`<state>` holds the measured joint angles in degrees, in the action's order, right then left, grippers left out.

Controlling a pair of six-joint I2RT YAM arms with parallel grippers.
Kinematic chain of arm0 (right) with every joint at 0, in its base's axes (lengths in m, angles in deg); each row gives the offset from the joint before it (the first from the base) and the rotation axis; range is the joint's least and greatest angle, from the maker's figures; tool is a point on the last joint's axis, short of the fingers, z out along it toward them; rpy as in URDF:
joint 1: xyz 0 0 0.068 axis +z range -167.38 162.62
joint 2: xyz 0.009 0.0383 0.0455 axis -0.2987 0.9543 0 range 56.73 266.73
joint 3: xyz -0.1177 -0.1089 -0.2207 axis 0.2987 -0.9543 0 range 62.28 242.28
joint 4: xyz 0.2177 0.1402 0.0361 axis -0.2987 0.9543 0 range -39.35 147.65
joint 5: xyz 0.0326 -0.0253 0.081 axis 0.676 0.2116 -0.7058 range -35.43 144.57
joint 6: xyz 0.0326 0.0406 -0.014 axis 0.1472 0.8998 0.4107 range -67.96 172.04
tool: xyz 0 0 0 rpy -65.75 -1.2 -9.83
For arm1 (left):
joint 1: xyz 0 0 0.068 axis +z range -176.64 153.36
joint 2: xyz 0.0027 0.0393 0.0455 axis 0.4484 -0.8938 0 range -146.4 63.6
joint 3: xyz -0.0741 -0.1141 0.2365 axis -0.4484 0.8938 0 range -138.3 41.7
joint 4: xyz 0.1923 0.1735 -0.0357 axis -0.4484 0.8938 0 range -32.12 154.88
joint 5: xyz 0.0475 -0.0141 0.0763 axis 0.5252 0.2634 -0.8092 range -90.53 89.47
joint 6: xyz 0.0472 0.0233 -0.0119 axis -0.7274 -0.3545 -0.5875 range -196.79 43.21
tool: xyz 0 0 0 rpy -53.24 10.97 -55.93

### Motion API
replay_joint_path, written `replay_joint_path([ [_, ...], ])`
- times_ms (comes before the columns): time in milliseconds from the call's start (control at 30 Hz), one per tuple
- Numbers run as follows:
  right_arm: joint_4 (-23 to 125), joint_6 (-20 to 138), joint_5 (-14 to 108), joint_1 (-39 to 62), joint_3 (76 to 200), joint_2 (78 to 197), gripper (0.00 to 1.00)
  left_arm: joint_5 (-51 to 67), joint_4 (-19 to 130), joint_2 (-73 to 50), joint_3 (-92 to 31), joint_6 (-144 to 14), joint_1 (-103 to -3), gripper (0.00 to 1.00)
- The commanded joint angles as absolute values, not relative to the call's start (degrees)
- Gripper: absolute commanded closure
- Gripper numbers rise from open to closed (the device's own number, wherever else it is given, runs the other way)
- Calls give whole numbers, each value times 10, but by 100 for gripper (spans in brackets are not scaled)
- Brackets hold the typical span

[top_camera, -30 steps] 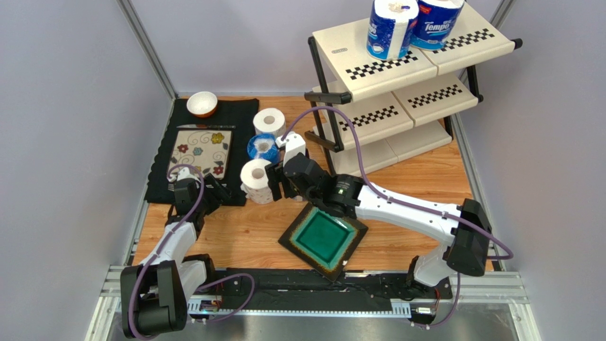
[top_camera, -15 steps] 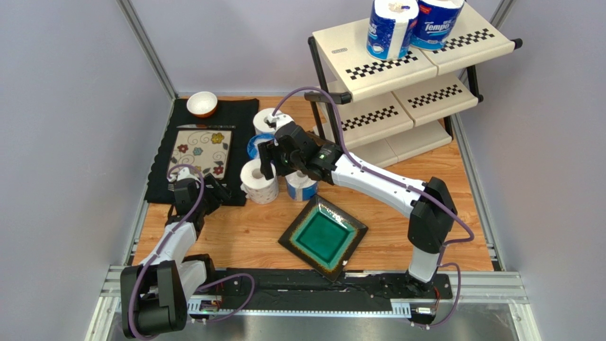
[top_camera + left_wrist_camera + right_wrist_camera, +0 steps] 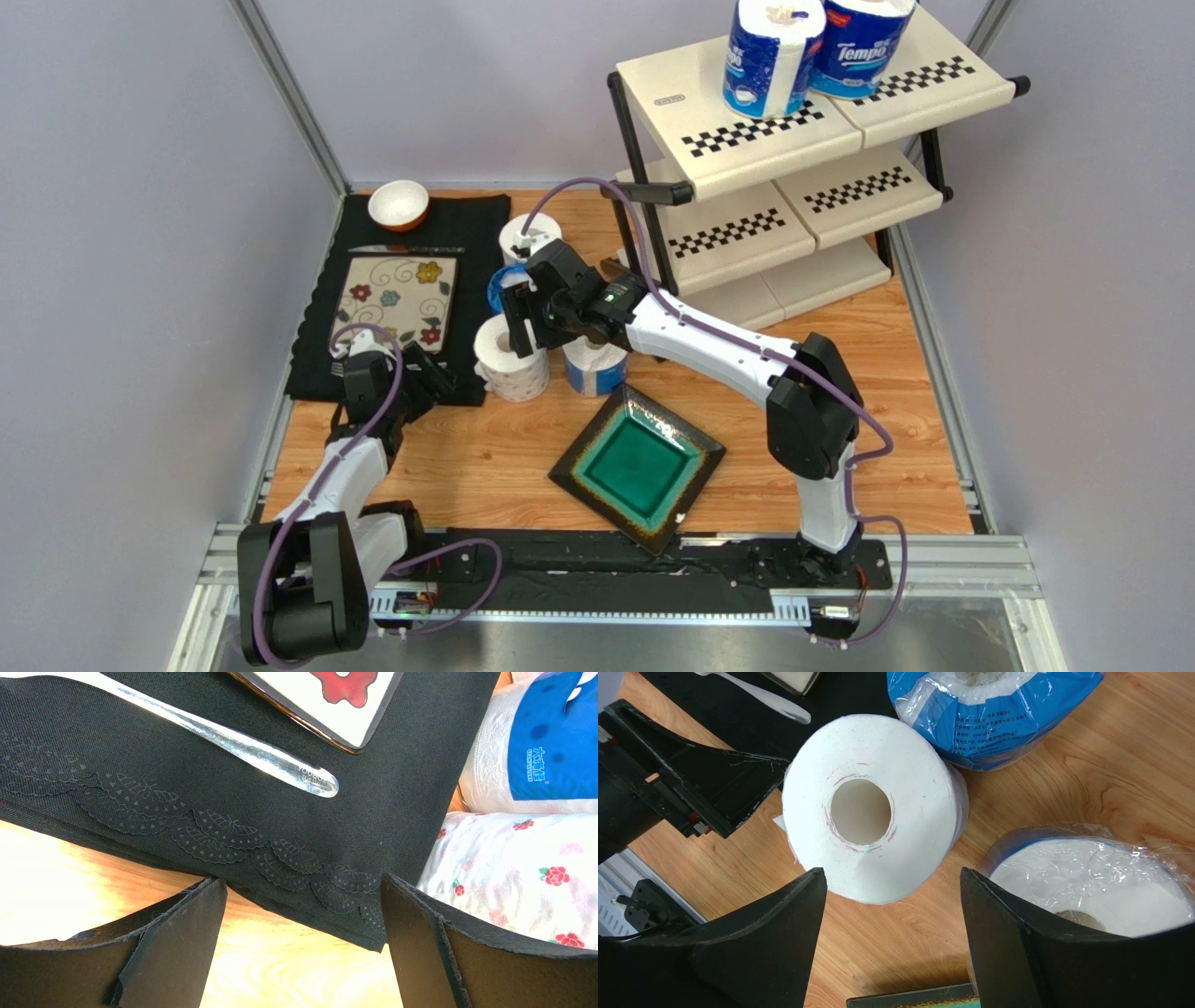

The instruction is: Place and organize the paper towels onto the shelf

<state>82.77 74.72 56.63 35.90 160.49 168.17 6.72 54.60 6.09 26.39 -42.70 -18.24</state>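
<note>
The shelf [image 3: 786, 133] stands at the back right with two blue-wrapped paper towels [image 3: 772, 53] on its top tier. On the table are a plain white roll [image 3: 508, 361], a wrapped roll [image 3: 595, 367], a blue-wrapped roll [image 3: 500, 289] partly hidden by my right arm, and a plain roll [image 3: 533, 233] behind. My right gripper [image 3: 539, 317] is open above these rolls. In the right wrist view it [image 3: 892, 882] hangs over the plain roll [image 3: 871, 808], with wrapped rolls beyond [image 3: 990, 714] and to the right [image 3: 1088, 882]. My left gripper [image 3: 425, 375] [image 3: 302, 882] is open and empty at the placemat's corner.
A black floral placemat [image 3: 316, 329] with a patterned plate [image 3: 400, 297], a fork [image 3: 231, 738] and a small white bowl [image 3: 399, 205] lies at the left. A green square plate [image 3: 638, 466] sits near the front. Walls close both sides.
My right arm has moved slightly back and left and come lower above the group of rolls. The left arm has not moved.
</note>
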Motion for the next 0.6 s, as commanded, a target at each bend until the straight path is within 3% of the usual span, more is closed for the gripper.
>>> replay_joint_path([
  [0,838,744,568,361,1645,1699,27,76,581,48,283,-421,-181,10],
  [567,866,740,600,361,1710,1762,27,81,581,43,283,-420,-179,10],
])
